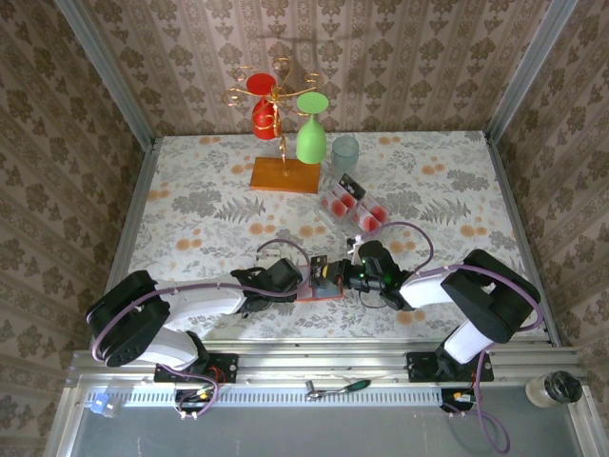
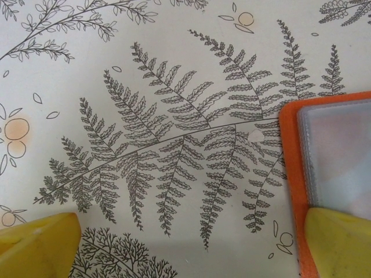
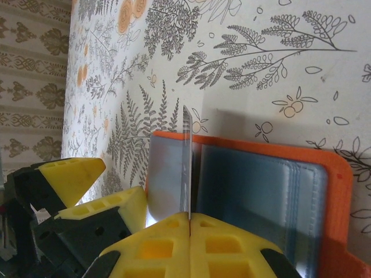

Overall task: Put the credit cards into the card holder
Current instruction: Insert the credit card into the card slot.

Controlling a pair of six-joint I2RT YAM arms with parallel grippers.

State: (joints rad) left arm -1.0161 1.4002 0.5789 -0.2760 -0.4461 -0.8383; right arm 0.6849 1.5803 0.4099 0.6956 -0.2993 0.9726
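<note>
Near the front edge of the floral-patterned table [image 1: 190, 181], your small orange-red square card holder [image 1: 326, 283] lies open between the two arms. Your right gripper [image 3: 190, 217] is clenched on a black credit card held upright over the holder. Your left gripper [image 2: 191, 237] is spread wide and grasps nothing, with one yellow finger [image 2: 339, 240] over the holder's corner. Clear plastic boxes with red round things in them lie together farther back. No credit card shows inside the holder, so I judge the loading is all left to do.
</note>
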